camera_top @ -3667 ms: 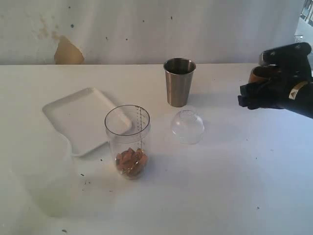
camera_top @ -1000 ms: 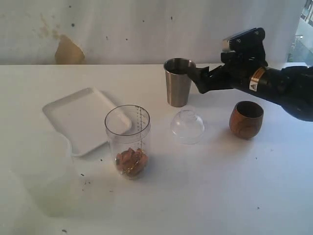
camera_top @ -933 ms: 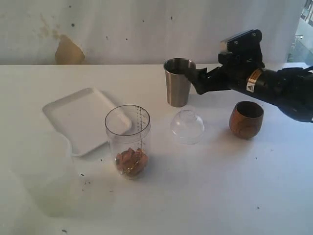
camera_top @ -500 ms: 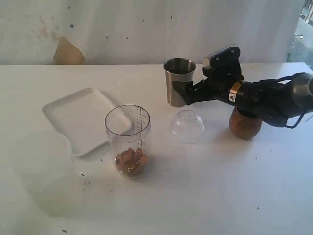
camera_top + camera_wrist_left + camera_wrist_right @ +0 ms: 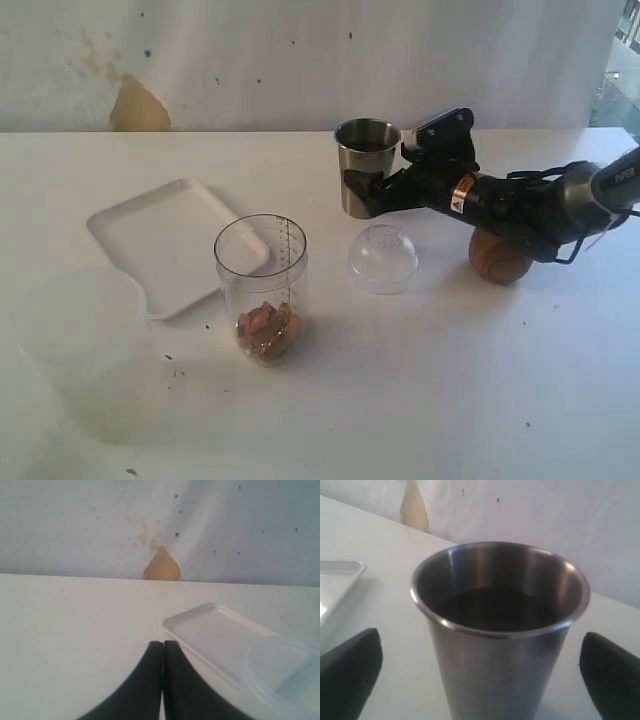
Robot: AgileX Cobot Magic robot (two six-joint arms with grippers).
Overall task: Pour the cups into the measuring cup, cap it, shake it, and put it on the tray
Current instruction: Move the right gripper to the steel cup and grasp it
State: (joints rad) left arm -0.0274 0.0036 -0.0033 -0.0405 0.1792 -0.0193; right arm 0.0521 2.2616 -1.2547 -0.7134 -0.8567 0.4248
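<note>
Right claw (image 5: 480, 680) spread wide, one finger either side of the tall tapered brushed-steel tumbler (image 5: 366, 165), gaps visible in the wrist view, no contact. Tumbler upright at the back of the white table (image 5: 450, 380). Rounded brown wooden cup (image 5: 497, 262) upright, half hidden behind the right arm. Clear graduated plastic measuring cup (image 5: 262, 290) uncapped, brown bits in the bottom, standing clear of the flat white rectangular tray's (image 5: 165, 240) near edge. Small clear dome cap (image 5: 383, 258) between measuring cup and wooden cup. Left claw (image 5: 162, 680) fingers pressed together, empty.
</note>
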